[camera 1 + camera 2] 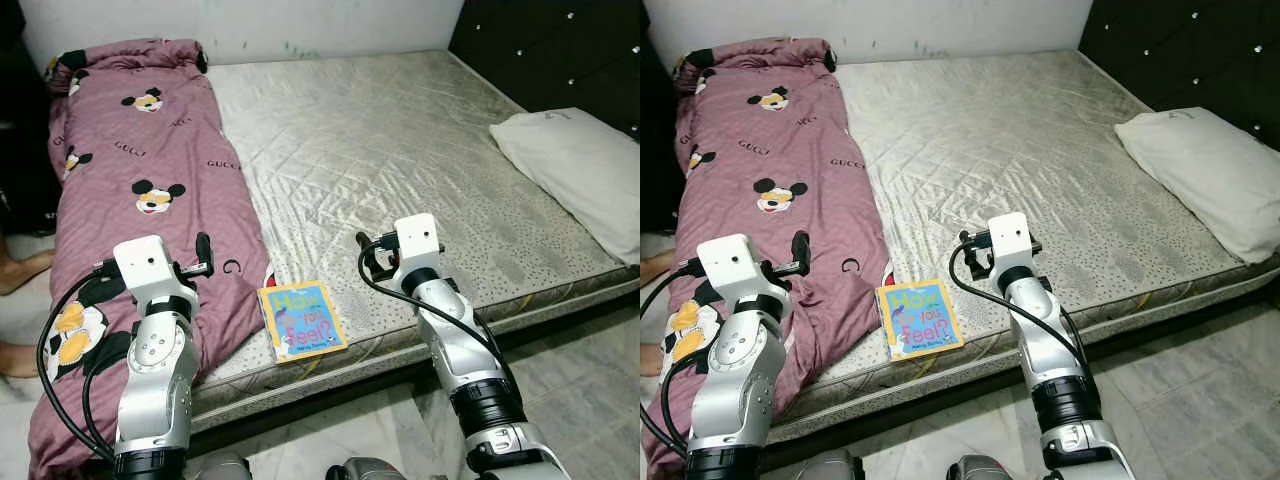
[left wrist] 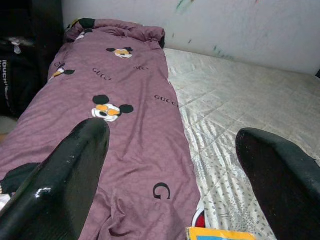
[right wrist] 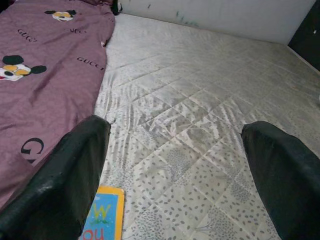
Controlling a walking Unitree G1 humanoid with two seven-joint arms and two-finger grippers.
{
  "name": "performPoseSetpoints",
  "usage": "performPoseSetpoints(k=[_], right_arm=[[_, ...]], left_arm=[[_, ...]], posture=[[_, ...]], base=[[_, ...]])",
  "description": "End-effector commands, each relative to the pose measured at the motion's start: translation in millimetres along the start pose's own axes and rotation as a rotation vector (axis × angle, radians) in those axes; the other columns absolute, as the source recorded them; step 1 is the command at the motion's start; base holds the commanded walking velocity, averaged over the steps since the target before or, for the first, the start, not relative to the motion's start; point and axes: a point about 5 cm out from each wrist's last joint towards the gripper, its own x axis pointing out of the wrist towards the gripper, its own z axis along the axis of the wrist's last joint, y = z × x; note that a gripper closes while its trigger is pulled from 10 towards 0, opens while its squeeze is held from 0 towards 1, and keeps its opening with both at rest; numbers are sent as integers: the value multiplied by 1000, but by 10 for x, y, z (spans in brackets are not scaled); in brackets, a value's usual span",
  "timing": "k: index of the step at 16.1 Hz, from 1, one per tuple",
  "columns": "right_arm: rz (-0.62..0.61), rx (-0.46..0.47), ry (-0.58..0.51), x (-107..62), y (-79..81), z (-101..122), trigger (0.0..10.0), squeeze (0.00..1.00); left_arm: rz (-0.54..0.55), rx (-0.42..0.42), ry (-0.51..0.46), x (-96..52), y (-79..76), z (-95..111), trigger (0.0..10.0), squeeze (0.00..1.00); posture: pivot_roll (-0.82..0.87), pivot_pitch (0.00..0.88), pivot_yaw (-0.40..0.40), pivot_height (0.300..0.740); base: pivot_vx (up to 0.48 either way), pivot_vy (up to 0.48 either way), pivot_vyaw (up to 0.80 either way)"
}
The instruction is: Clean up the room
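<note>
Lying flat at the mattress (image 1: 400, 150) front edge, the book (image 1: 301, 320) is thin, stiff and light; grip its overhanging edge. Left pincer (image 2: 170, 165) and right pincer (image 3: 175, 165) flank it, both wide, empty.

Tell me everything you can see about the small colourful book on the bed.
The small square book with a blue and yellow cover lies closed and flat, cover up, at the near edge of the pale quilted mattress. Its title reads "How do you feel?" in mixed colours. It looks like stiff card. Its left side sits beside the mauve cartoon-print blanket. Neither gripper touches it.
</note>
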Motion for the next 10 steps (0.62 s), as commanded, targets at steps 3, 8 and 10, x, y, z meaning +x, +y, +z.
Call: performPoseSetpoints(k=[3,8,10], right_arm=[[-3,5,5,-10,-18,-4,10000,0],[0,5,2,-10,-16,-3,10000,0],[8,-1,2,-8,-7,-2,10000,0]], left_arm=[[-43,-20,-29,-32,-38,61,10000,0],[-43,-16,-18,-30,-42,55,10000,0],[-40,-16,-14,-28,-39,52,10000,0]], posture=[[-37,0,-62,740],[-38,0,-62,740],[-36,0,-63,740]], base=[[0,0,0],[0,0,0],[0,0,0]])
